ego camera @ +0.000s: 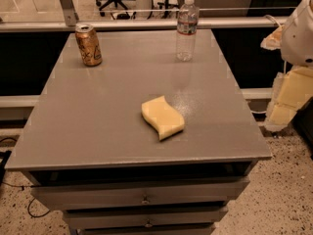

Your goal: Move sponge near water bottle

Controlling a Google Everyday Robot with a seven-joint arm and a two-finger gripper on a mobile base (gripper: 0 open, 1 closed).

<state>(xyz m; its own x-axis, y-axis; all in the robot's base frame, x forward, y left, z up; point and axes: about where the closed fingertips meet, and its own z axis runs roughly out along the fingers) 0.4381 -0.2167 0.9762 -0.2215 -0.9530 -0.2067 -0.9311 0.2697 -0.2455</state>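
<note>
A pale yellow sponge (pixel 163 117) — a flat foam slab with wavy, S-curved edges — is seen lying on the grey table (pixel 98 111), right of centre toward the front. The water bottle (pixel 187 28), clear plastic with a white cap and a white-and-red label band, is stood upright near the back edge, well apart from the sponge; its label's writing cannot be read. A gold-brown can (pixel 88 44) with illegible dark markings is stood at the back left. The gripper (pixel 286 99) is held beyond the table's right side — it is open.
</note>
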